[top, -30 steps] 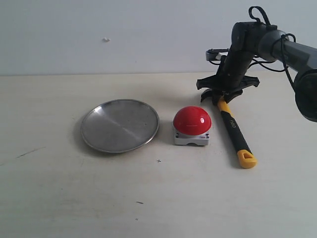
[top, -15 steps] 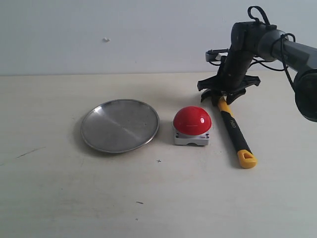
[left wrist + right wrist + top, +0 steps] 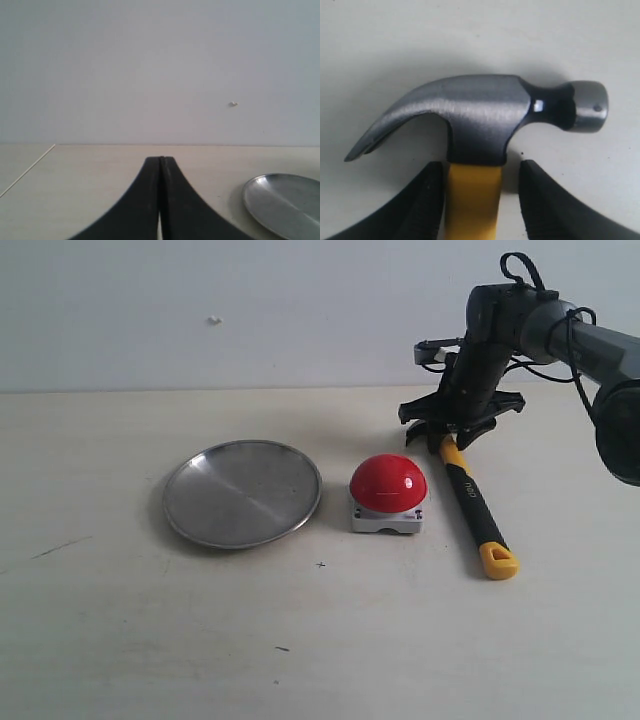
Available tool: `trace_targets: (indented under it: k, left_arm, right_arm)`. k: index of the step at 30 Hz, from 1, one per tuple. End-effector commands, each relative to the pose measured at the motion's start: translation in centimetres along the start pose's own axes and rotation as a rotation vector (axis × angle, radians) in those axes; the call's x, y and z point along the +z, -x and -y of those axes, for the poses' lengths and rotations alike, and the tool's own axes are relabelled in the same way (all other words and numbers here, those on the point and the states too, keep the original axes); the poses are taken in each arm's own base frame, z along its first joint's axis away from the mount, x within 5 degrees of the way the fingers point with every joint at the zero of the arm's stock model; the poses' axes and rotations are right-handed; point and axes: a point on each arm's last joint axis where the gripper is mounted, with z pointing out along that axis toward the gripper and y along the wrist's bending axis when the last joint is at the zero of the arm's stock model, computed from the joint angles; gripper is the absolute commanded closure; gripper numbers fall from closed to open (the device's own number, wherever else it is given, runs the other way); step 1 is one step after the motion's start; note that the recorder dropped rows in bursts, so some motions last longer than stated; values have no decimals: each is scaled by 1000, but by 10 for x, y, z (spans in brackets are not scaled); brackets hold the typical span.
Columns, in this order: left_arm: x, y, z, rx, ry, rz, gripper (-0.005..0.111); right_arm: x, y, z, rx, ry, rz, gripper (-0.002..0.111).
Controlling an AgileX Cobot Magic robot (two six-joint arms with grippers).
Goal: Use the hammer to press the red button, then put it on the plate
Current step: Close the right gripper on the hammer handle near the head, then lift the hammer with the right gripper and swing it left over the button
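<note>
Barely any change: your right gripper [image 3: 476, 197] stayed open astride the hammer [image 3: 485, 115] handle, gripping nothing. Hammer lay on the table [image 3: 320, 640] beside the red button [image 3: 388, 483], grasp not made. Left gripper [image 3: 160, 170] was closed, empty.

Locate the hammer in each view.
Exterior: hammer lies right of the button, head under the right tool.
Left wrist: not in it.
Right wrist: hammer head at centre, handle inside the open tool.
Shared landmark: plate, in exterior and left wrist only.
</note>
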Motion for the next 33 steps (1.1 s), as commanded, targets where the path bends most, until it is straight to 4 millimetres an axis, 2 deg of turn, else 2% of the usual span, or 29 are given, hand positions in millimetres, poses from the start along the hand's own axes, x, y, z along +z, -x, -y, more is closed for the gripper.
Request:
trace_targets:
  k: [1,3,8,13,23,28,33]
  left_arm:
    - [0,0,0,-6,0,2,107]
    - [0,0,0,-6,0,2,107]
    - [0,0,0,-6,0,2,107]
    - [0,0,0,-6,0,2,107]
    - [0,0,0,-6,0,2,107]
    - [0,0,0,-6,0,2,107]
    - [0,0,0,-6,0,2,107]
  right_arm:
    - [1,1,0,-8,-3,9,71]
    - [1,1,0,-19,-3,7,79]
    - [1,-1,0,-72,-3,-8,108]
    - [-9,0,0,-79,-2,-7,108]
    - [-73,6,-6,-101,42,56,108]
    - [-93,-1,-10,-104,88,56,108]
    - [-98,-18,-7,-116,161,3,108]
